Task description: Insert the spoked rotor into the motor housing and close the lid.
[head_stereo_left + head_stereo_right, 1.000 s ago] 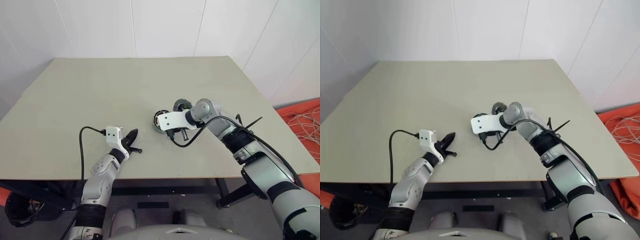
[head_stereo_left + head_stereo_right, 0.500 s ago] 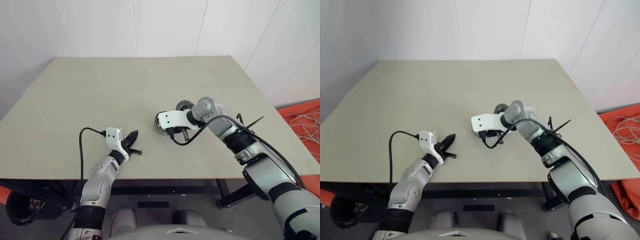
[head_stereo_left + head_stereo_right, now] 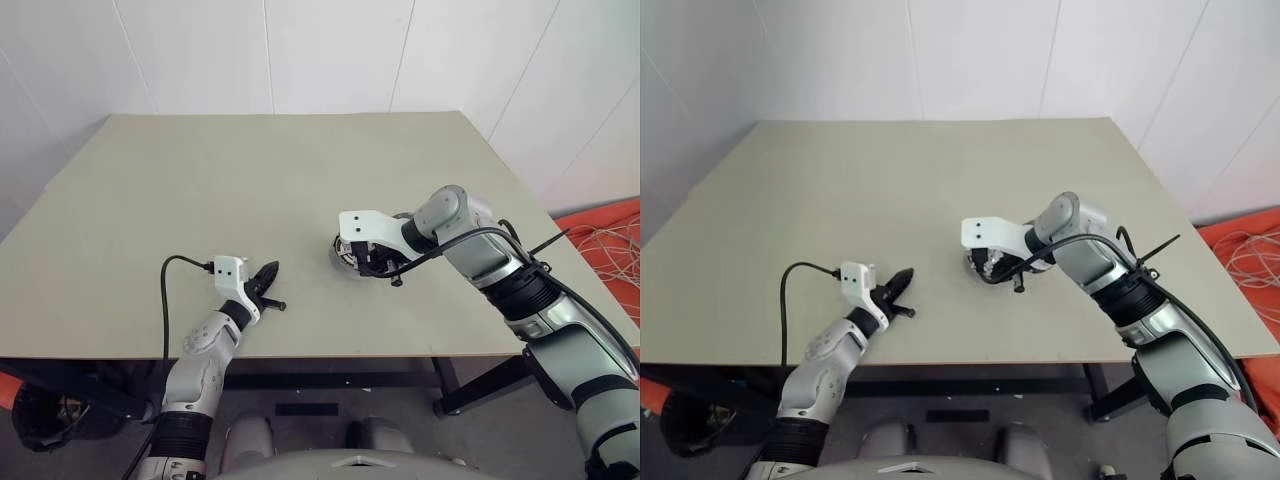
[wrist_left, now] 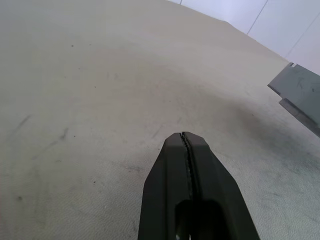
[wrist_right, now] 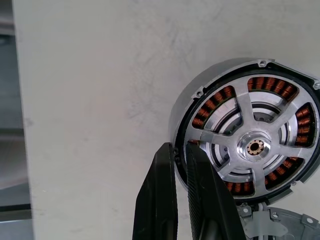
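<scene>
- The right arm has moved a little up and toward the robot's right since a second ago, and its white wrist block still sits over the motor parts.
- The left arm has not moved; it rests in the same place near the front edge of the table [image 3: 200,190].
- The left gripper [image 4: 186,141] has its two black fingers pressed flat together with nothing between them, and it points level across the bare tabletop.
- The right gripper [image 5: 178,150] points down at the motor housing [image 5: 200,97]. Its fingers are almost together, with just a thin gap, and the housing's rim is pinched in them.
- One right fingertip [image 5: 196,152] lies over the black edge of the spoked rotor [image 5: 255,147].
- The spoked rotor sits inside the motor housing. Its shiny silver spokes and hub face up, and the copper-brown windings show through the gaps between the spokes.
- The lid [image 5: 280,225] is not shut. It hangs open beside the housing, joined at its edge.
- From the head camera, the housing [image 3: 347,252] is right of the table's middle, half hidden under the right wrist.
</scene>
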You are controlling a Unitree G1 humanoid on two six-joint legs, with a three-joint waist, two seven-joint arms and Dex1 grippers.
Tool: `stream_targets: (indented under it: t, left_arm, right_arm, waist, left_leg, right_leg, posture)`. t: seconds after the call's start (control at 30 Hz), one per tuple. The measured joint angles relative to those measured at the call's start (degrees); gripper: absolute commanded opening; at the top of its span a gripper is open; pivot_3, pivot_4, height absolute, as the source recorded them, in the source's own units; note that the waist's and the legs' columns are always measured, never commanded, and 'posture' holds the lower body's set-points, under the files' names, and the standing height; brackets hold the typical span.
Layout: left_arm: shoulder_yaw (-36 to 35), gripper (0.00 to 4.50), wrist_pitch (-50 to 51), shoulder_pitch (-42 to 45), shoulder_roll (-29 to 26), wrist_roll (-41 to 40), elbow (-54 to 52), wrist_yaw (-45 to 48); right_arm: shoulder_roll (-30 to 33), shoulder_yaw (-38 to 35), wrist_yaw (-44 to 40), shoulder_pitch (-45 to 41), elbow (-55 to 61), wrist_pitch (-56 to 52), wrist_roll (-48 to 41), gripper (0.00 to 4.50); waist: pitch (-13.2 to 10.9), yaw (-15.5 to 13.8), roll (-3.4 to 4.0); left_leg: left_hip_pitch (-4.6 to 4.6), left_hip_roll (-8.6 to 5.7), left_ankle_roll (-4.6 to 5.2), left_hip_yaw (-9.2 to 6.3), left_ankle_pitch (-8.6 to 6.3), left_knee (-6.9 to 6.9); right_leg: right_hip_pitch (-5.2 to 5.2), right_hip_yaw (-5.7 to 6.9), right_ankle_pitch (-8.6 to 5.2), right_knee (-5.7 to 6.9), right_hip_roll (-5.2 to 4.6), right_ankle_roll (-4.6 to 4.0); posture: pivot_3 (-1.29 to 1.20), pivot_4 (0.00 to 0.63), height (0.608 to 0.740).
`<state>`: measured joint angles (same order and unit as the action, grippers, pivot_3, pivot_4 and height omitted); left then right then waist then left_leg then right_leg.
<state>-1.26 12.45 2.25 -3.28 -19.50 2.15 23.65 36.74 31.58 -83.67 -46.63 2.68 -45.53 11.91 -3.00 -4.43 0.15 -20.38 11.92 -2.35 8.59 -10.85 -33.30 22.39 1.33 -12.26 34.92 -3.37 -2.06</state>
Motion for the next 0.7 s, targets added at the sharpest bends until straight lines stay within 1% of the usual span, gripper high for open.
stream_targets:
  t: [0.13, 0.23, 0.4, 0.5, 0.7]
  left_arm:
    - [0.27, 0.0, 0.1, 0.02, 0.08, -0.33, 0.01, 0.01]
    - [0.39, 0.0, 0.12, 0.02, 0.09, -0.45, 0.02, 0.0]
    - [0.42, 0.0, 0.14, 0.01, 0.05, -0.5, 0.03, 0.0]
    - [0.48, 0.0, 0.15, 0.01, 0.06, -0.49, 0.04, -0.02]
    - [0.48, 0.0, 0.15, -0.03, -0.03, -0.49, 0.04, -0.04]
  right_arm:
    - [0.09, 0.73, 0.08, 0.27, 3.95, -6.52, -3.08, 0.01]
    - [-0.01, 1.33, 1.13, 0.78, 5.42, -8.21, -4.91, 0.01]
    - [-1.23, 3.22, 4.29, 1.56, 5.73, -7.79, -6.24, 0.01]
    - [-3.97, 3.62, 7.2, 1.56, 4.75, -7.07, -6.72, 0.01]
    - [-7.45, 4.75, 11.48, 1.55, 2.32, -6.57, -7.63, 0.01]
  waist:
    - [0.0, -0.13, 0.0]
    - [0.0, -0.3, 0.0]
    - [0.0, -0.38, 0.0]
    - [0.0, -0.34, 0.0]
    - [0.0, -0.57, 0.0]
  left_leg:
    - [0.03, 0.02, 0.0, 0.0, 0.0, 0.0]
    - [0.06, 0.02, -0.01, 0.0, 0.0, 0.0]
    - [0.13, 0.02, -0.02, 0.01, 0.01, 0.01]
    - [0.14, 0.0, -0.03, 0.01, 0.01, 0.02]
    - [0.13, 0.0, -0.04, 0.01, 0.01, 0.02]
  right_leg:
    - [-0.02, -0.01, 0.0, 0.0, -0.01, 0.0]
    - [-0.05, -0.02, 0.0, 0.0, -0.02, 0.0]
    - [-0.08, -0.03, 0.0, 0.01, -0.01, 0.01]
    - [-0.08, -0.03, 0.0, 0.02, -0.01, 0.01]
    - [-0.09, -0.04, 0.0, 0.01, -0.03, 0.01]
  posture:
    - [0.0, 0.0, 0.74]
    - [0.0, 0.0, 0.74]
    - [0.0, 0.0, 0.74]
    - [0.0, 0.0, 0.74]
    - [0.0, 0.0, 0.74]
